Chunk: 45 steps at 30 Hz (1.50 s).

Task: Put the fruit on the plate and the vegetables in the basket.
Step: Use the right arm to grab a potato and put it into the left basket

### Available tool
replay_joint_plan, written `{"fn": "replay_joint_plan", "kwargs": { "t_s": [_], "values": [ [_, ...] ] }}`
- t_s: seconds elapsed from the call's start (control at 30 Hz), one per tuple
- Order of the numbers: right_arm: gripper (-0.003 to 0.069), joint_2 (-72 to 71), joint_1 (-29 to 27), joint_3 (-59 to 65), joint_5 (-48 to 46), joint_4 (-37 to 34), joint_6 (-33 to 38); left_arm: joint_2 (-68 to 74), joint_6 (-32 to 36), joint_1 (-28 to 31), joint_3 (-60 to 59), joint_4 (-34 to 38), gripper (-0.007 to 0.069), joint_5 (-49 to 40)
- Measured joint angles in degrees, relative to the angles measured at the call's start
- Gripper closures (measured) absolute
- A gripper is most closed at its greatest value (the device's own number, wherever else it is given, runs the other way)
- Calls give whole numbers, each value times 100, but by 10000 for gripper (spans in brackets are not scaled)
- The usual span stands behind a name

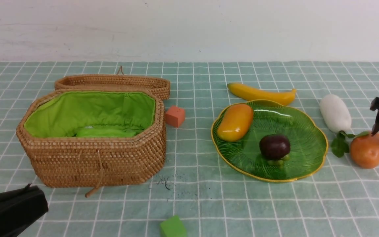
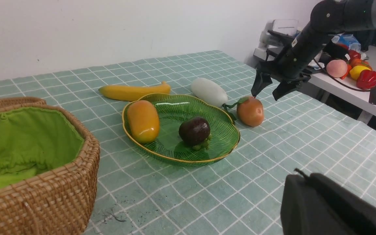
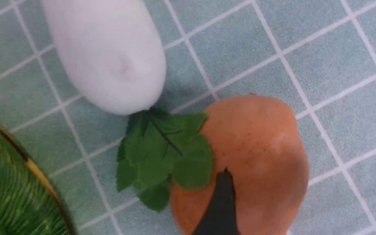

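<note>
The green plate (image 1: 308, 154) holds the orange-yellow mango (image 1: 235, 121) and the dark purple mangosteen (image 1: 274, 146). Behind the plate, the banana (image 1: 262, 93) lies on the cloth. To its right lie the white radish (image 1: 335, 113) with green leaves and the orange-brown lumpy piece (image 1: 368, 150). The wicker basket (image 1: 94, 164) stands open at the left, a green cloth lining inside. My right gripper (image 2: 265, 97) hangs open just over the lumpy piece, one finger (image 3: 222, 202) above its top by the leaves. My left gripper (image 1: 28, 191) is shut and empty, raised at the near left.
A small orange cube (image 1: 175, 116) sits between basket and plate. A green cube (image 1: 173, 227) lies at the table's near edge. The basket's lid (image 1: 113, 82) rests open behind it. A side table (image 2: 364, 94) with toy produce stands beyond the right arm.
</note>
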<state>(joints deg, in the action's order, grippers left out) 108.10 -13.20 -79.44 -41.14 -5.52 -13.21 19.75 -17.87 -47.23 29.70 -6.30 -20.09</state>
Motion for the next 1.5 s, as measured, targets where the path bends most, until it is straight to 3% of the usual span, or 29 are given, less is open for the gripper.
{"fn": "replay_joint_plan", "kwargs": {
  "t_s": [0.23, 0.37, 0.8, 1.33, 1.5],
  "values": [
    [64, 384, -39, -103, 563, -878, 433, 0, 0, 0, 0, -130, 627, 0],
    [64, 437, -39, -150, 433, -1223, 686, 0, 0, 0, 0, -135, 627, 0],
    [60, 806, -33, -369, 356, -1499, 824, 0, -7, 0, 0, -188, 622, -5],
    [78, 971, -4, -377, 375, -1470, 1586, 0, -7, 0, 0, -257, 611, -5],
    [78, 579, -40, -309, -161, -932, 1611, 0, -7, 0, 0, -262, 606, -5]
  ]
}}
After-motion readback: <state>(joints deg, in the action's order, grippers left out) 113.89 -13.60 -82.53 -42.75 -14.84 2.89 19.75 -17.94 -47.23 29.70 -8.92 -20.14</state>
